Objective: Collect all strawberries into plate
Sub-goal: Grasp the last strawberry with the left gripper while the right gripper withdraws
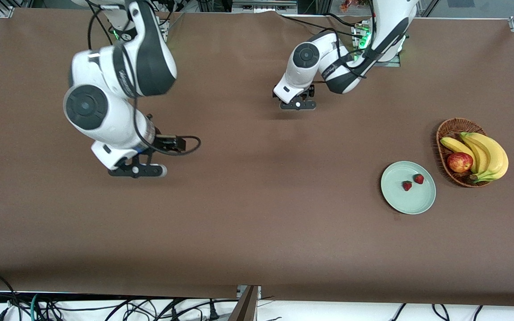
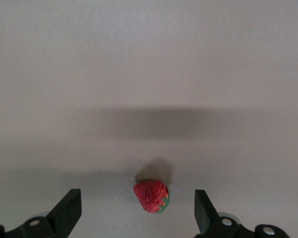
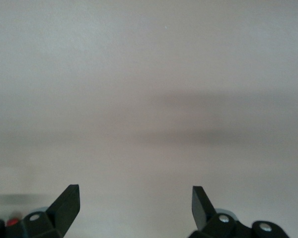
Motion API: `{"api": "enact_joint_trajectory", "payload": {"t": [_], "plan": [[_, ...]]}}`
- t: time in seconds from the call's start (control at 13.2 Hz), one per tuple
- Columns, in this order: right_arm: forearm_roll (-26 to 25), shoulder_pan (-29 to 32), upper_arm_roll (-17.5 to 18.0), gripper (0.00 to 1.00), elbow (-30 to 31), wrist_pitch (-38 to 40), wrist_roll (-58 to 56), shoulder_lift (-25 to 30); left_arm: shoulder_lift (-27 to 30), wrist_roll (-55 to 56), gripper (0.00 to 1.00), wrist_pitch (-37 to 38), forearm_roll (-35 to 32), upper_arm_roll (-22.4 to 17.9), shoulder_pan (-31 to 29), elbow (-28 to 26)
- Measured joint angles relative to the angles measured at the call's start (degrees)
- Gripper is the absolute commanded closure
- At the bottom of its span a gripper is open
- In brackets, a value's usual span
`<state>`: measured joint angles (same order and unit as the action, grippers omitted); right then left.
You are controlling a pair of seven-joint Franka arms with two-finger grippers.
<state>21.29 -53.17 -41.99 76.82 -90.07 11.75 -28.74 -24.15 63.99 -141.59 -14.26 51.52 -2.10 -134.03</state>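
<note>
Strawberries number two on the pale mint-green plate [image 1: 408,187] at the lower right of the front view: one strawberry [image 1: 407,186] near the plate's middle and a second strawberry [image 1: 418,179] just beside it, toward the wicker basket [image 1: 448,130], which holds bananas [image 1: 485,154] and an apple [image 1: 459,162] and sits just beside the plate at the left arm's end of the tabletop [image 1: 257,214]. By that count, two thirds of the collecting looks done. A third strawberry [image 2: 151,195] shows in the left wrist view, low in the frame, lying on the bare brown cloth between the spread fingers of the left gripper [image 1: 298,104]; in the front view that gripper hangs over the upper middle of the tabletop and hides the berry beneath it. Its jaws stand wide apart and hold nothing, with the berry roughly centred in the gap, so the last pick appears to be lined up but not yet made; lowering, closing and carrying the fruit across to the plate are what seems left. The right gripper [image 1: 137,170] moves over the left middle of the front view, its fingers likewise parted and empty, with plain cloth under it in the right wrist view.
</note>
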Motion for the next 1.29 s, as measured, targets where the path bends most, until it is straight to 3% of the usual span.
{"api": "enact_joint_trajectory", "payload": {"t": [0.83, 0.98, 1.29], "plan": [[-11.9, 0.2, -1.2, 0.01, 2.7, 13.3, -4.8, 17.4, -1.5, 13.6, 0.0, -2.8, -13.3, 0.1, 2.9, -2.7], [-13.5, 6.5, 5.3, 0.01, 4.8, 13.2, -5.3, 19.4, -2.7, 15.8, 0.0, -2.9, -17.3, 0.1, 2.9, -2.7], [-18.2, 25.5, 25.7, 0.01, 10.7, 8.4, -5.6, 23.9, -5.8, 19.8, 0.0, -3.6, -22.1, -0.1, 3.4, -2.6]]}}
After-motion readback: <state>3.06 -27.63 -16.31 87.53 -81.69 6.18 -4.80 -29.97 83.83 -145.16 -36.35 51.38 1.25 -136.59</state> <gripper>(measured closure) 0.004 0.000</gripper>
